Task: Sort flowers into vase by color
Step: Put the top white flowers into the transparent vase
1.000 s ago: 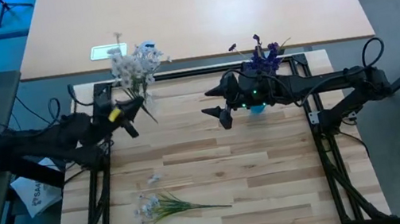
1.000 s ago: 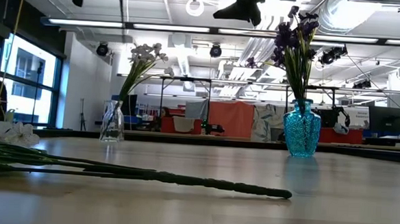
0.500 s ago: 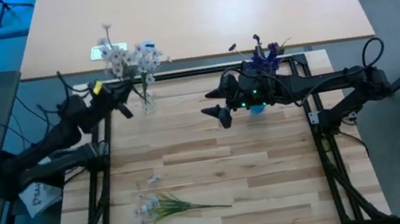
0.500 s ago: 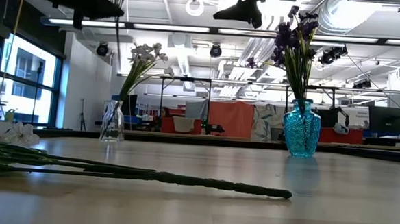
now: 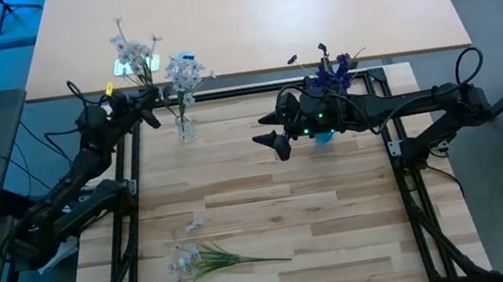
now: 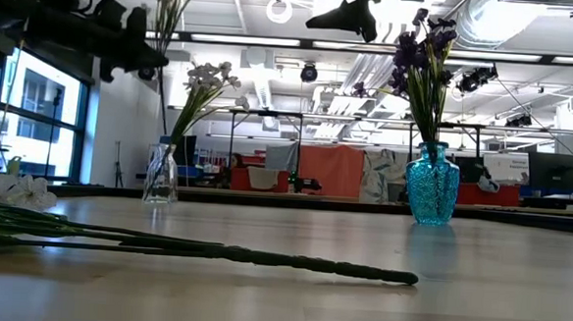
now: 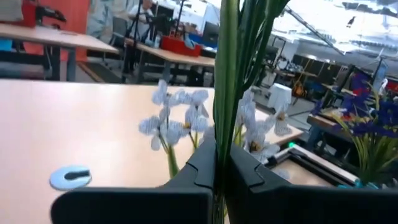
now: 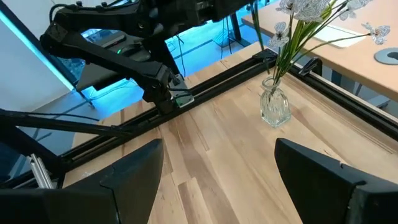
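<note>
Left tool (image 5: 137, 103) clenched on pale flower (image 5: 130, 53), stem upright, clear vase (image 5: 186, 127) just beside, lower. Right tool (image 5: 272, 145) released, waiting near blue vase (image 6: 432, 184).

The high view looks straight down on the whole wooden table (image 5: 272, 208), far enough to take in both arms. The low view sits at table-top height, facing level across the boards into the room. The left wrist view looks close along green stems (image 7: 225, 93) pinched between its own fingers (image 7: 202, 171). The right wrist view looks down at an angle over the table. All but the left wrist view share the clear vase (image 5: 186, 129) (image 6: 161, 175) (image 8: 275, 106).
</note>
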You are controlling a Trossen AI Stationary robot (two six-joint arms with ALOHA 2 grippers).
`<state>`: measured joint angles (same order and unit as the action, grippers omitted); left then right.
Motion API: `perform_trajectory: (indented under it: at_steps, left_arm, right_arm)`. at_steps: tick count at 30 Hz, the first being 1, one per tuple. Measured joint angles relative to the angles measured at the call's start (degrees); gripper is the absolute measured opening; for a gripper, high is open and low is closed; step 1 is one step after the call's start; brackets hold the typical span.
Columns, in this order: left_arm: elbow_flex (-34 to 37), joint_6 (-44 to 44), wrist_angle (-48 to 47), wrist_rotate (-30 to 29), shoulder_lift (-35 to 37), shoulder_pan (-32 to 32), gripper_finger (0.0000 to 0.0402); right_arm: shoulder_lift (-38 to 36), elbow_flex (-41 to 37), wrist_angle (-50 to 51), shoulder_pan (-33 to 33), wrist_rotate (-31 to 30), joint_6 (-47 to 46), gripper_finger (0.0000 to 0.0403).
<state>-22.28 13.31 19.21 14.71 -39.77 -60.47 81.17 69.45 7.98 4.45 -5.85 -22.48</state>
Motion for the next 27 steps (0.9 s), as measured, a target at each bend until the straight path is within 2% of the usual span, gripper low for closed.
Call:
perform_trajectory:
  at_steps: [5, 19, 27]
  left_arm:
    - [0.0, -1.4, 1.4, 0.1, -0.4, -0.3, 0.0000]
    - [0.0, -1.3, 1.5, 0.4, -7.6, -0.2, 0.0000]
    - [0.0, -1.7, 1.5, 6.8, -8.6, 0.8, 0.0004]
  right_arm:
    - [0.0, 0.0, 0.0, 0.0, -0.2, 0.1, 0.0304]
    - [0.0, 0.0, 0.0, 0.0, -0.2, 1.9, 0.0304]
    - [0.0, 0.0, 0.0, 0.0, -0.2, 1.9, 0.0304]
